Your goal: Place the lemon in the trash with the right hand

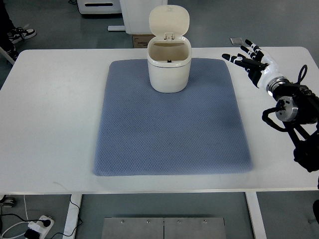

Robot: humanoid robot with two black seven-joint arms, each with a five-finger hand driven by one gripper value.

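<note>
No lemon is to be seen anywhere on the table; whether it lies inside the bin cannot be told, since only the upper inside wall is shown from this angle. The trash bin [169, 67], a small cream-coloured one, is stood upright near the far edge of the blue-grey mat [172, 119], roughly at the middle of that edge; its hinged lid [169, 22] is thrown back and held upright behind the mouth, so the opening is left fully exposed. The mat is laid flat across the centre of the white table [50, 124], with bare tabletop left on both sides.

Out to the right, the right hand [254, 62] is held above the far right part of the table, well apart from the bin and clear of the mat's edge; its fingers [234, 58] (black-tipped, white-jointed) are spread and stretched out, pointing towards the far left, and nothing is gripped in them. The wrist and dark cabling of that arm are trailed back to the right edge of the picture.

Beyond the table, a small flat dark object [236, 40] is seen at the far edge near the fingertips; a white power strip [39, 226] is lying on the floor at the lower left; a shoe [20, 34] is visible at the upper left.
</note>
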